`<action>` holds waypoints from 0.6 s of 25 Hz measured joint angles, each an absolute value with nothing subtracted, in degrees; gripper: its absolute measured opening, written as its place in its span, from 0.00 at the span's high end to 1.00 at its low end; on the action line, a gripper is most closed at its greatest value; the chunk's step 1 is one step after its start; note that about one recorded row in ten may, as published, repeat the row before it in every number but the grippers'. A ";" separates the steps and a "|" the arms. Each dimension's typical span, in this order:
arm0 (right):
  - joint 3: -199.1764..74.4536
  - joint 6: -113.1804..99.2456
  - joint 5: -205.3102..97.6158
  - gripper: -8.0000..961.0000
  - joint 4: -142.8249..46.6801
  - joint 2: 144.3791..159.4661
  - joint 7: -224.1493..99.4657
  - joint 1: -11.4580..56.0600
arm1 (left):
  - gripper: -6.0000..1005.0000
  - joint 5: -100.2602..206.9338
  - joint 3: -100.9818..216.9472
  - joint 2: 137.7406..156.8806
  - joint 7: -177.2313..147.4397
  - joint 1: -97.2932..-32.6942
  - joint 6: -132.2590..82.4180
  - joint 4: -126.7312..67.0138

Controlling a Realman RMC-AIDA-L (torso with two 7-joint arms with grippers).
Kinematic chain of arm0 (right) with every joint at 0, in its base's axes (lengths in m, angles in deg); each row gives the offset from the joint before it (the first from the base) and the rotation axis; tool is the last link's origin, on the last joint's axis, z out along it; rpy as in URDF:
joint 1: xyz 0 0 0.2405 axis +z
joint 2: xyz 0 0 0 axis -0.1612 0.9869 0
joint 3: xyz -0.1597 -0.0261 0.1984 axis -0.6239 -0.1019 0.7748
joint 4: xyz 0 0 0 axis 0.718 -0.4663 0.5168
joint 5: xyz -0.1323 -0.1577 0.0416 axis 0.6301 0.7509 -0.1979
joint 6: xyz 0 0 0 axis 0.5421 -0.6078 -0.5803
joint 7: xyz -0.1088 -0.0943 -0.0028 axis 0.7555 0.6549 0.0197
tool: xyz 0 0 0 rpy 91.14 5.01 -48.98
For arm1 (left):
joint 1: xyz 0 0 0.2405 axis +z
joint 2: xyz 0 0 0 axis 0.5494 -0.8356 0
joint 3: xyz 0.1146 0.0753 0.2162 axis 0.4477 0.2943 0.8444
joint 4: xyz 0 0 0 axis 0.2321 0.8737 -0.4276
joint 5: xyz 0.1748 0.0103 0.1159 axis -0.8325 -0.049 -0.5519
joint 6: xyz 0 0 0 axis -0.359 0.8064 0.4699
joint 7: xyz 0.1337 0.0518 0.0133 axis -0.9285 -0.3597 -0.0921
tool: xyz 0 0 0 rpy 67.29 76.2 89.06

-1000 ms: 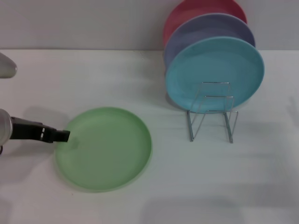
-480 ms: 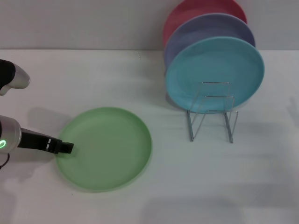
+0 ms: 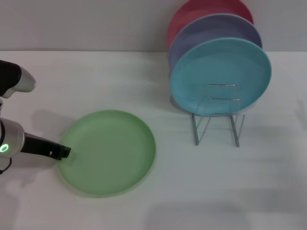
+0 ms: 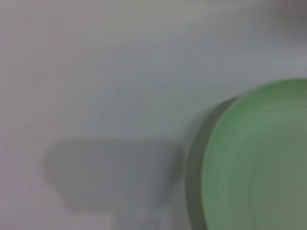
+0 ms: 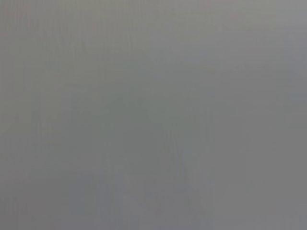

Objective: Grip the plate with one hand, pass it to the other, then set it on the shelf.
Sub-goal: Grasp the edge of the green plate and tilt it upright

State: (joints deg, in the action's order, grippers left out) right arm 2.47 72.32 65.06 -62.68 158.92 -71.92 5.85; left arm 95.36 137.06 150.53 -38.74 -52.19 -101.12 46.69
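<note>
Barely begun: the plate [image 3: 107, 152] is lying flat on the table [image 3: 96, 81], left of the shelf [image 3: 218, 115]. The left gripper [image 3: 62, 152] is touching its left rim; I cannot tell whether it is grasping. Handover and shelving are remaining.

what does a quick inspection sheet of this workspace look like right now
surface: white table, bare apart from the items below
job's things: light green plate lying flat on the table; wire shelf standing to its right, front slots free
clutter: turquoise plate, lavender plate and red plate upright in a row in the shelf
grippers: left gripper at the green plate's left rim, open or shut not discernible; right gripper not in view
cables: a thin black one at the left arm's wrist
surroundings: plain grey wall behind the table
</note>
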 joint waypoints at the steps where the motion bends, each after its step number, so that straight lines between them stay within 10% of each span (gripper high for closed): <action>1: 2.47 72.32 65.06 0.14 -62.67 158.92 -71.92 5.85 | 0.55 95.36 137.05 150.55 -38.74 -52.19 -101.07 46.77; 8: 2.47 72.32 65.04 0.14 -62.48 158.92 -71.92 5.84 | 0.89 95.38 137.04 150.59 -38.85 -51.95 -100.76 47.69; 15: 2.47 72.34 64.99 0.14 -62.45 158.91 -71.92 5.84 | 0.95 95.39 137.06 150.69 -39.21 -52.12 -100.67 47.67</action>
